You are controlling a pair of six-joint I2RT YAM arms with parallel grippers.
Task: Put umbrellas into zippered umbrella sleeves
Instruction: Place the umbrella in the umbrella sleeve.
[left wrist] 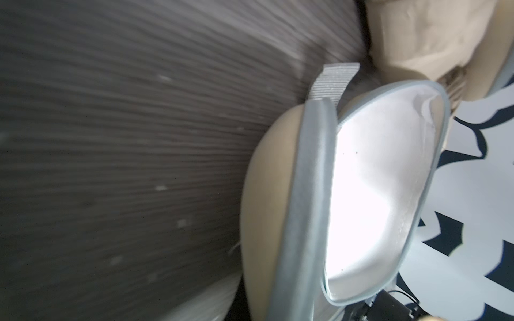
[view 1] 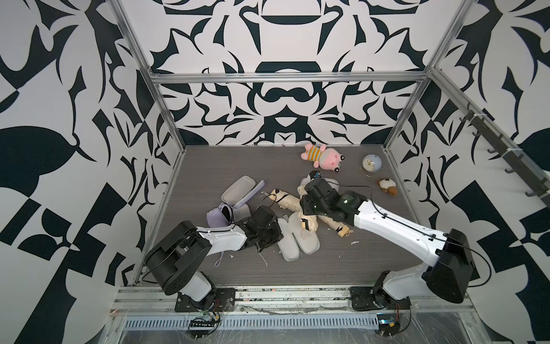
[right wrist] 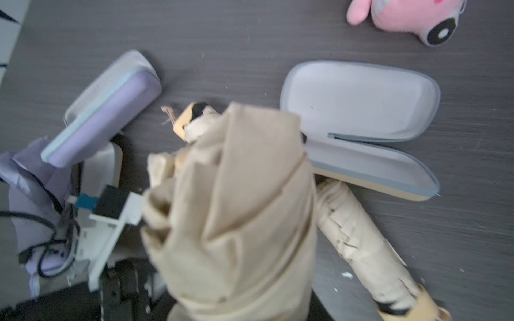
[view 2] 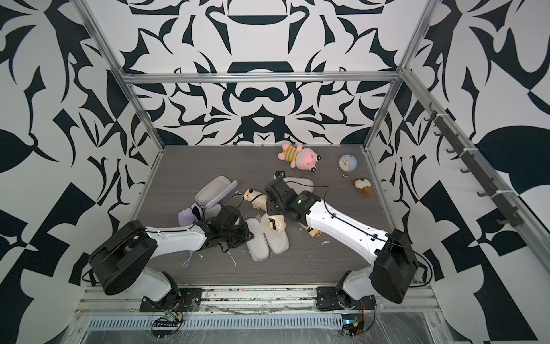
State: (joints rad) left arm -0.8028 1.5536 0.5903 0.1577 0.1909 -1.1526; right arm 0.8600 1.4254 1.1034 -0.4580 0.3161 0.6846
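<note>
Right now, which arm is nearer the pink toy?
The right arm, holding a beige umbrella just short of the plush toy; the left arm sits farther back, at an open glasses case.

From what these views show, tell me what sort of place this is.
Probably a robot test cell: an aluminium frame with patterned walls, a left arm and right arm bolted to a rail, and props like a plush toy and clock.

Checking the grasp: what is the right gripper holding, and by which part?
A beige umbrella, apparently by its bunched fabric; the exact contact point is hidden.
</note>
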